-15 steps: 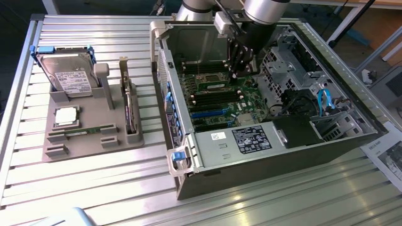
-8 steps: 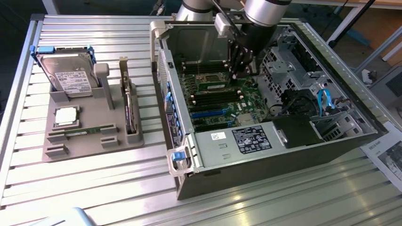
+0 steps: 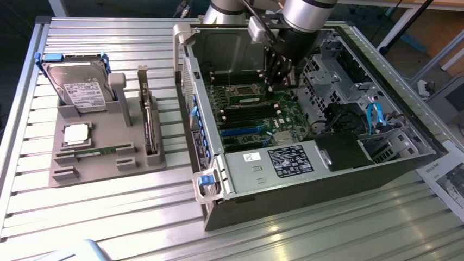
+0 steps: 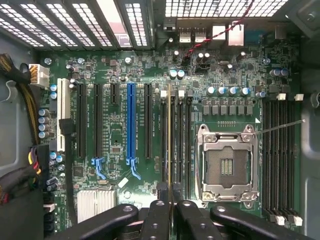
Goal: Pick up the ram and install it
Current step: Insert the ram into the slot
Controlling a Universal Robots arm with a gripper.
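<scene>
A black two-fingered gripper [image 4: 169, 204] reaches down inside an open dark metal computer case [image 3: 290, 201]. Its jaws are almost closed, pinching the flat faces of a thin, narrow green circuit-board ram stick [image 4: 169, 140]. Seen edge-on, the ram stick runs out ahead of the gripper, lined up over the long black memory slots [image 4: 181, 145] beside the square silver processor socket [image 4: 227, 165]. It is likely light, stiff and fragile, and best held by its faces, clear of the contact edge.
</scene>
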